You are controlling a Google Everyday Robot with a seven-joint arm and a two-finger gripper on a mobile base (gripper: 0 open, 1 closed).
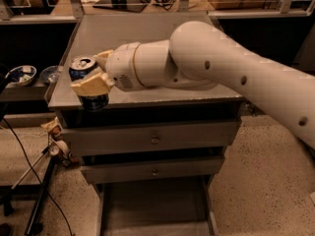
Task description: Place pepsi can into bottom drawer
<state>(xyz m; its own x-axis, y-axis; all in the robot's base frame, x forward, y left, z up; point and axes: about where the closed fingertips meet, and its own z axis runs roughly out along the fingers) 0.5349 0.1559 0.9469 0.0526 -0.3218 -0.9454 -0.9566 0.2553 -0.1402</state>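
The pepsi can (87, 85), dark blue with a silver top, hangs upright over the front left corner of the cabinet top, partly past the front edge. My gripper (92, 75) is shut on it, one cream finger (91, 85) across its front and the other behind it. The bottom drawer (152, 208) is pulled out at floor level below the cabinet, a wide grey tray with side rails, and it lies lower and to the right of the can.
Two upper grey drawers (154, 138) with small round knobs are shut. My white arm (231, 82) spans the cabinet top (138, 38) from the right. Bowls (22, 74) sit on a low shelf at left; cables and a stand (37, 191) lie on the floor there.
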